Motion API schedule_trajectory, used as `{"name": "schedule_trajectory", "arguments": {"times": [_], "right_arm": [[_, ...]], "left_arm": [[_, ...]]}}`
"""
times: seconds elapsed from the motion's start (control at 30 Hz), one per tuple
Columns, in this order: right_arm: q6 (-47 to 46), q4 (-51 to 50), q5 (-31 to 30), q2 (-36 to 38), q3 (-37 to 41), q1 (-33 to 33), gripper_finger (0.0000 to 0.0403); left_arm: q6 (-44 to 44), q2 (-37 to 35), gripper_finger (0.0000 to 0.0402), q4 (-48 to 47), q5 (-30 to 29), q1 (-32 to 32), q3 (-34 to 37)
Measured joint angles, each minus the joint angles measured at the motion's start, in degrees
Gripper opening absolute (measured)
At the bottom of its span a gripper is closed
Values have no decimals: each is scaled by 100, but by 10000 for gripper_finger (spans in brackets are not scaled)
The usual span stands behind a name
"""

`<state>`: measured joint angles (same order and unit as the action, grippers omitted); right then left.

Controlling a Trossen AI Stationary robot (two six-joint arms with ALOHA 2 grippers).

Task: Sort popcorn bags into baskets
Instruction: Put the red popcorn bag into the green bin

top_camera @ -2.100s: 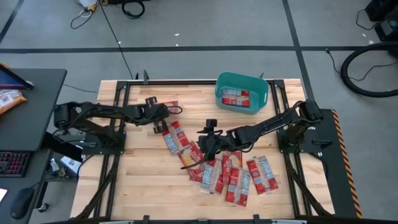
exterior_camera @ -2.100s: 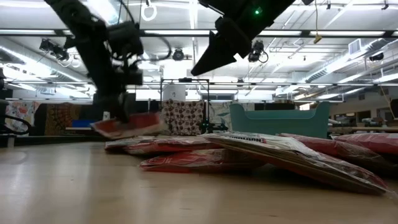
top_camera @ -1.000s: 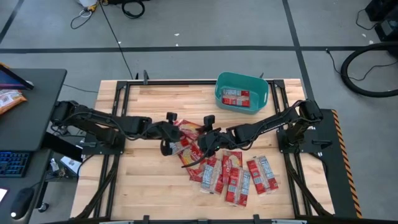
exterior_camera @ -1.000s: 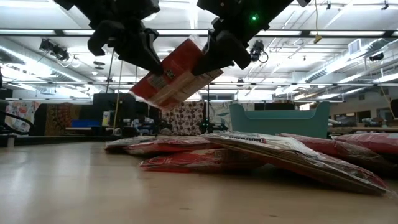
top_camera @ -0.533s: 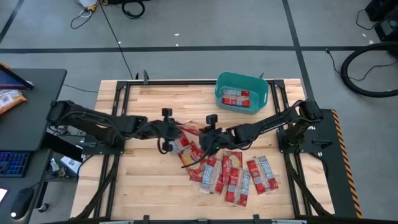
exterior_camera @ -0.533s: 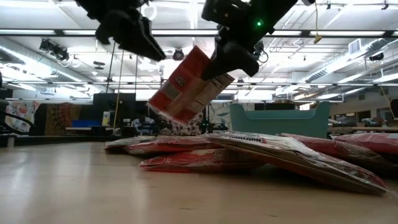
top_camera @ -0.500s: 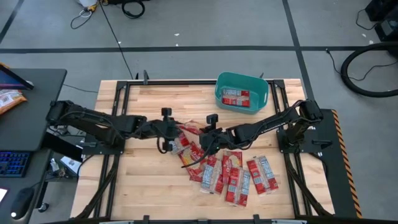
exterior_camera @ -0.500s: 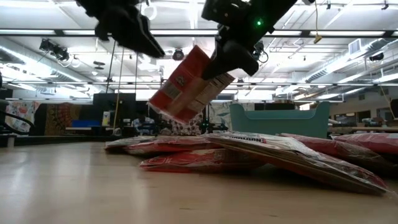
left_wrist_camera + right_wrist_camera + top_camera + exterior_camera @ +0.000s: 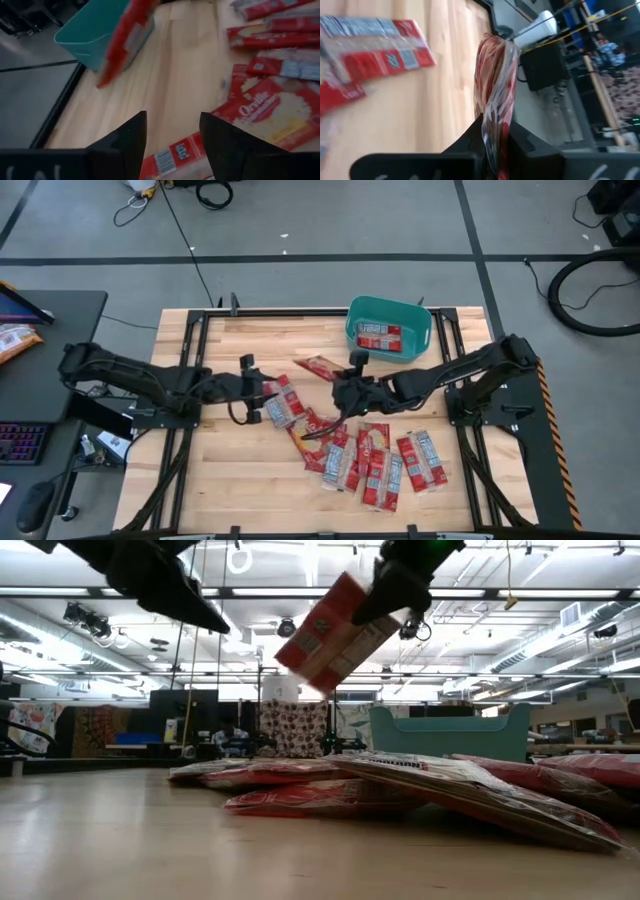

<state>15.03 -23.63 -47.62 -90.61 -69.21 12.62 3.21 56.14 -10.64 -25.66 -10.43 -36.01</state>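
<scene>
A red popcorn bag (image 9: pixel 317 367) hangs in the air over the middle of the table, with my right gripper (image 9: pixel 336 381) shut on it. My left gripper (image 9: pixel 258 390) stands open a little to the bag's left, above another bag (image 9: pixel 283 404), and touches nothing; its fingers (image 9: pixel 125 145) show wide apart. The teal basket (image 9: pixel 388 330) sits at the table's far right with one bag (image 9: pixel 378 336) lying inside. Several more bags (image 9: pixel 370 460) lie flat and overlapping on the near middle of the table. My right gripper pinches the bag between its two fingers at one short end (image 9: pixel 492 125). The fingers come roughly level from the table's right. The bag is lifted clear and tilted, its free end (image 9: pixel 300 655) lower than the held end and pointing toward the far left.
Black frame rails (image 9: pixel 190 350) run along the table's left and right sides beside the arm bases. A dark desk (image 9: pixel 40 350) with a keyboard stands off the table's left edge. Bare wood (image 9: pixel 230 470) lies at the near left.
The bag has passed from my left gripper to my right. My left gripper has opened, let go and risen. My right gripper has risen and moved toward the basket with the bag, which swung from hanging low to higher up.
</scene>
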Motion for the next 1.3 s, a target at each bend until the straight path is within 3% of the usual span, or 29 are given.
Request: {"name": "schedule_trajectory", "arguments": {"times": [0.23, 0.53, 0.83, 0.93, 1.1, 1.3], "right_arm": [[712, -830, -645, 329, 0, -254, 40], [2444, -1318, -317, 439, 0, -1093, 40], [2699, -2160, -377, 737, 0, -1853, 39], [2666, -2527, -175, 846, 0, -2118, 39], [2854, -2834, 691, 831, 122, -2682, 39], [3715, -2019, 1142, 756, 446, -3181, 39]], "left_arm": [[-290, -514, 188, 62, 131, -361, 239], [-409, -557, 188, 261, 560, -564, 282], [-406, -557, 188, 222, 558, -563, 282], [-406, -557, 188, 227, 558, -563, 282], [-407, -557, 188, 267, 539, -552, 282], [-407, -557, 188, 322, 537, -552, 282]]}}
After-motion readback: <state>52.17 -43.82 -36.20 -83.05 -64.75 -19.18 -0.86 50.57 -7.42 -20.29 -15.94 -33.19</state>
